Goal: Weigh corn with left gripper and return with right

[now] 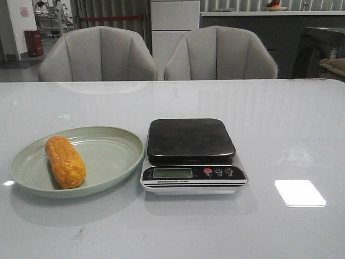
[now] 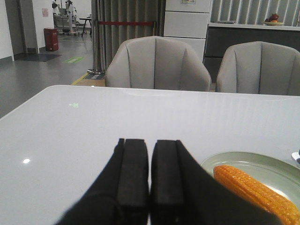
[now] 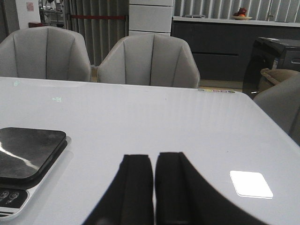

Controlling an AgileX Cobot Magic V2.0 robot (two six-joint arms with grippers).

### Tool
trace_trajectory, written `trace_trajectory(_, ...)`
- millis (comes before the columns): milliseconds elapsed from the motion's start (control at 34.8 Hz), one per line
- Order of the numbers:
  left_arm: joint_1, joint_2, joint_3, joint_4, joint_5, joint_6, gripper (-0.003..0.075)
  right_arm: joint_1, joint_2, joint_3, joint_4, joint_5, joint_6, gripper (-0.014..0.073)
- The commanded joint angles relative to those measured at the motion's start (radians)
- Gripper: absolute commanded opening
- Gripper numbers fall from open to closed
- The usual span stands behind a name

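An orange-yellow corn (image 1: 65, 161) lies on the left side of a pale green plate (image 1: 110, 156) at the table's front left. Just right of the plate stands a scale (image 1: 192, 155) with a bare black platform. Neither arm shows in the front view. In the left wrist view my left gripper (image 2: 150, 143) is partly open with nothing in it, and the corn (image 2: 255, 192) on the plate (image 2: 272, 166) sits off to one side of its fingers. My right gripper (image 3: 154, 157) is partly open and holds nothing, with the scale (image 3: 26, 164) off to its side.
Two grey chairs (image 1: 97, 54) (image 1: 220, 54) stand behind the white table's far edge. A bright patch of reflected light (image 1: 299, 192) lies on the tabletop right of the scale. A dark cabinet (image 1: 323, 51) stands at the far right.
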Motion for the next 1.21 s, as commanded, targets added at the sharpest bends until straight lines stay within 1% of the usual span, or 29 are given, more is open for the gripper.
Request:
trace_trajectory(0,-0.001,-0.021,0.03,-0.008,-0.081,-0.001,0.0113,0.001,-0.019,0.01,-0.01,-0.084,-0.008,0.0192)
trace_trajectory(748,-0.001,-0.021,0.03,-0.008,-0.089,-0.001,0.0113,0.001,-0.019,0.01,-0.01,-0.084,-0.008,0.0192)
trace_trajectory(835,-0.001,-0.021,0.03,-0.008,-0.127,-0.001,0.0113,0.001,-0.019,0.01,-0.01,-0.084,-0.008,0.0192)
trace_trajectory(892,0.001,-0.021,0.03,-0.008,-0.197,-0.001,0.0113,0.001,-0.019,0.01,-0.01,-0.084,-0.008,0.0192)
trace_trajectory(978,0.001,-0.021,0.022,-0.008,-0.341,-0.001,0.0113,0.001,-0.019,0.01,-0.01,-0.084,-0.008,0.0192)
trace_trajectory(1007,-0.001,-0.02,0.007,-0.008,-0.342,-0.001,0.0113,0.001,-0.019,0.01,-0.01,-0.084,-0.008,0.0192)
trace_trajectory(1036,-0.001,-0.015,-0.018,-0.008,-0.32,-0.001,0.0113,0.001,-0.019,0.01,-0.01,-0.084,-0.008,0.0192)
trace_trajectory(1122,-0.001,0.016,-0.122,-0.008,-0.154,-0.001,0.0113,0.001,-0.019,0.01,-0.01,-0.084,-0.008,0.0192)
trace_trajectory(1180,-0.001,0.047,-0.186,-0.008,-0.076,-0.001,0.0113,0.001,-0.019,0.01,-0.01,-0.084,-0.008,0.0192)
